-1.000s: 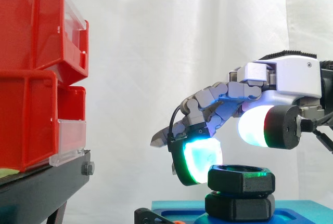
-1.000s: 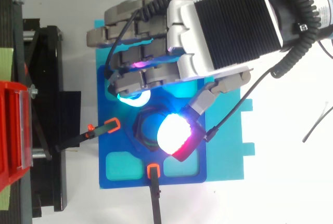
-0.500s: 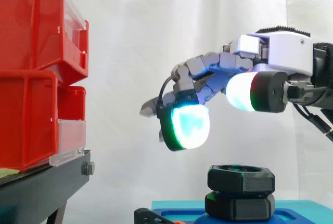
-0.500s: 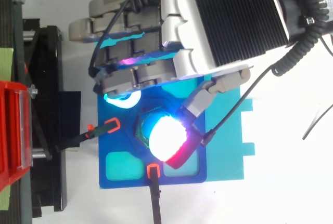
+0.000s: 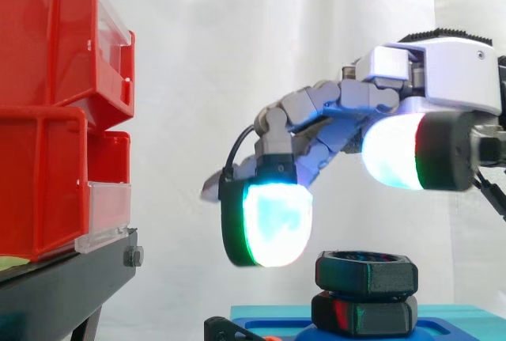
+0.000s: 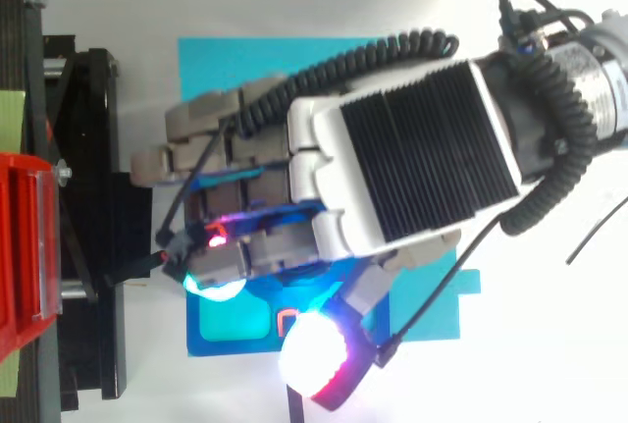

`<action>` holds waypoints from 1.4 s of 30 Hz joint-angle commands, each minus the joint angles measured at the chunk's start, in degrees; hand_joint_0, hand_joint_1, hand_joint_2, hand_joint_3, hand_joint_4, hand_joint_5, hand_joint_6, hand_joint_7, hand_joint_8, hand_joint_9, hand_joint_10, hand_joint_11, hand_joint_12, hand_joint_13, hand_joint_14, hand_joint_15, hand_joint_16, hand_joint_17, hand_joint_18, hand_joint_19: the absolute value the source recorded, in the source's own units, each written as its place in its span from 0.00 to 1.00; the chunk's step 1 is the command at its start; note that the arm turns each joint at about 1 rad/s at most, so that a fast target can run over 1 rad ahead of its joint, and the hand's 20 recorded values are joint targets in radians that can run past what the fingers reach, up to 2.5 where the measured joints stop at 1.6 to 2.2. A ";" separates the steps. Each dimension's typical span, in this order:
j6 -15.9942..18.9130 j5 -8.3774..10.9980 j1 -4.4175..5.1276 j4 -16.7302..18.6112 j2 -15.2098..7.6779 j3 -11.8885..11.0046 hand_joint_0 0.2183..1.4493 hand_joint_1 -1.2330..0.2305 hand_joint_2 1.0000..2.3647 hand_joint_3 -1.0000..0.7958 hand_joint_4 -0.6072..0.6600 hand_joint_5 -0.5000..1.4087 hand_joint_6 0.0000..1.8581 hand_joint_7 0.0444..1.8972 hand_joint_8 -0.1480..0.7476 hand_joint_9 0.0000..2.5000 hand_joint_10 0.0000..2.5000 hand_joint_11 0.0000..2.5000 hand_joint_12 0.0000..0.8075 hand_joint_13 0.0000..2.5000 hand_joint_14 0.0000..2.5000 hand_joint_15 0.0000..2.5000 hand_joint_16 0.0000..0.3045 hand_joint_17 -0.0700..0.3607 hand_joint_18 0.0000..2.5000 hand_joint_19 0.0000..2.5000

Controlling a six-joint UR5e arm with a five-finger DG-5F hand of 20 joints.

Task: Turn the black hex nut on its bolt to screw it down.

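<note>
Presently, item one: black hex nut, low and right of centre in the side view. It sits level on top of a second black hex piece, possibly the bolt's head, though the join is hard to read. Both stand on a blue fixture at the bottom edge.

Item two: hand, entering from the right edge. Its fingers are spread and only gently bent, and they grasp nothing. One glowing fingertip pad hangs just left of the nut, its lower end about level with the nut's top, with a slim gap between them. The thumb's pad hovers above the nut and slightly right, clear of it.

Item three, surroundings: red bins are stacked at the left edge on a black stand, with a white curtain behind. An orange-tipped clamp sits on the fixture's lower part in the top view.

Item four, obstruction: in the top view the hand lies across the fixture's middle, so the nut's place beneath it cannot be told. The fingers reach to the stand's right edge.

Item five, open room: in the side view there is a wide clear span of curtain between the bins and the fingertips. In the top view a bare light-blue plate lies above the hand, with bare white surface at the frame's right.
</note>
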State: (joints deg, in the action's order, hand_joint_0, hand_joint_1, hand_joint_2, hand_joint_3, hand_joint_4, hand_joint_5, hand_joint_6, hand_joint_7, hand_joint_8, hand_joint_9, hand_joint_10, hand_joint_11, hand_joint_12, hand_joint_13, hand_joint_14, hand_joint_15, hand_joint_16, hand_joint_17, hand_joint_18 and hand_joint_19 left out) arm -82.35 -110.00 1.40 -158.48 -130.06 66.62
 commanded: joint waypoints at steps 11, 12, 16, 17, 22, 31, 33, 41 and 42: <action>-0.09 0.93 0.89 -2.10 -0.02 0.00 0.25 0.69 0.00 0.28 0.50 0.26 0.27 0.63 0.36 0.35 0.00 0.06 0.33 0.21 0.00 0.00 0.14 0.38 0.18 0.12; 0.00 0.84 0.89 -2.10 -0.02 0.00 0.25 0.69 0.00 0.28 0.50 0.26 0.27 0.64 0.36 0.35 0.00 0.06 0.33 0.21 0.00 0.00 0.14 0.38 0.18 0.12; -0.09 0.84 0.63 -2.27 -0.02 0.00 0.25 0.69 0.00 0.28 0.49 0.26 0.27 0.69 0.37 0.35 0.00 0.06 0.33 0.21 0.00 0.00 0.14 0.38 0.18 0.12; -0.09 0.84 0.63 -2.27 -0.02 0.00 0.25 0.69 0.00 0.28 0.50 0.26 0.27 0.69 0.37 0.35 0.00 0.06 0.33 0.21 0.00 0.00 0.14 0.38 0.18 0.12; -0.17 0.23 -0.08 -2.54 -0.02 0.00 0.25 0.69 0.00 0.28 0.50 0.27 0.27 0.70 0.38 0.36 0.00 0.06 0.33 0.21 0.00 0.00 0.14 0.38 0.19 0.12; -0.79 0.14 -1.13 -2.27 -0.02 0.09 0.25 0.69 0.00 0.28 0.51 0.27 0.27 0.71 0.38 0.36 0.00 0.07 0.33 0.22 0.00 0.00 0.14 0.38 0.19 0.12; -1.23 0.05 -1.75 -2.27 -0.02 0.09 0.25 0.69 0.00 0.28 0.52 0.27 0.27 0.71 0.38 0.36 0.00 0.06 0.33 0.22 0.00 0.00 0.14 0.38 0.19 0.12; -2.02 -1.70 -4.30 -2.18 -0.02 0.09 0.25 0.69 0.00 0.28 0.53 0.26 0.27 0.71 0.39 0.36 0.00 0.07 0.34 0.22 0.00 0.00 0.14 0.38 0.19 0.12; -2.02 -1.70 -4.56 -2.18 -0.02 0.09 0.25 0.69 0.00 0.28 0.53 0.26 0.27 0.71 0.39 0.36 0.00 0.07 0.33 0.22 0.00 0.00 0.14 0.38 0.19 0.12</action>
State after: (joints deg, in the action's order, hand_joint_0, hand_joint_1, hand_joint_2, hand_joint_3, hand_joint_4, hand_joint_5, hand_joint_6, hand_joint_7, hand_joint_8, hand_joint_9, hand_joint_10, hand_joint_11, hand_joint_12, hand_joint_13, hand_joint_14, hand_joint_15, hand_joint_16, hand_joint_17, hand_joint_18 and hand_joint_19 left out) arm -84.24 -111.28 -2.11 -160.68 -130.07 66.67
